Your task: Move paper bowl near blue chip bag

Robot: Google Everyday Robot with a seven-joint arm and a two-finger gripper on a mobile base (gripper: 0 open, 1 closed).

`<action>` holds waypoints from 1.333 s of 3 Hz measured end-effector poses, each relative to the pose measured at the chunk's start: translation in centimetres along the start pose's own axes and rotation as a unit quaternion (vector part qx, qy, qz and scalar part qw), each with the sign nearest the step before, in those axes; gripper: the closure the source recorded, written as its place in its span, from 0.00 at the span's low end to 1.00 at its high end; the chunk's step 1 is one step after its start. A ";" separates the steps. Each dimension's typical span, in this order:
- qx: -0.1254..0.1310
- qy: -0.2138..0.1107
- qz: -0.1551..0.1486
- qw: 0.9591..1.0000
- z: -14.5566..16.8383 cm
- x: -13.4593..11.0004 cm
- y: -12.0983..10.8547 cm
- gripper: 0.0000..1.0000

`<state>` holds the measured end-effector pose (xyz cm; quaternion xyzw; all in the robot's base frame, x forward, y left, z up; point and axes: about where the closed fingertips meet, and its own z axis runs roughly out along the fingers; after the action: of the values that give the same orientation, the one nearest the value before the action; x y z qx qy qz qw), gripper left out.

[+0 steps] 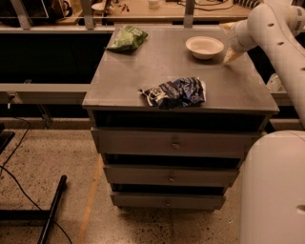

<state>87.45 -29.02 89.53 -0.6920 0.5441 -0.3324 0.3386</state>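
Note:
The paper bowl (pixel 204 46), small, round and white, sits at the back right of the grey cabinet top (pixel 143 71). The blue chip bag (pixel 175 92), wrinkled dark blue foil with white markings, lies near the front edge, well apart from the bowl. My gripper (pixel 230 47) hangs at the end of the white arm just right of the bowl, low over the cabinet top, beside the bowl's rim and holding nothing that I can see.
A green snack bag (pixel 126 38) lies at the back left corner. The cabinet has three drawers (pixel 174 142) below. A workbench (pixel 143 9) runs behind. My white base (pixel 274 190) fills the lower right. A black bar (pixel 52 209) lies on the floor.

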 end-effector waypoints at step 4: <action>-0.006 -0.007 -0.006 1.000 2.5 -1.3 1.4 0.89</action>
<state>88.57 -27.73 86.90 -0.6996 0.5393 -0.3264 0.3365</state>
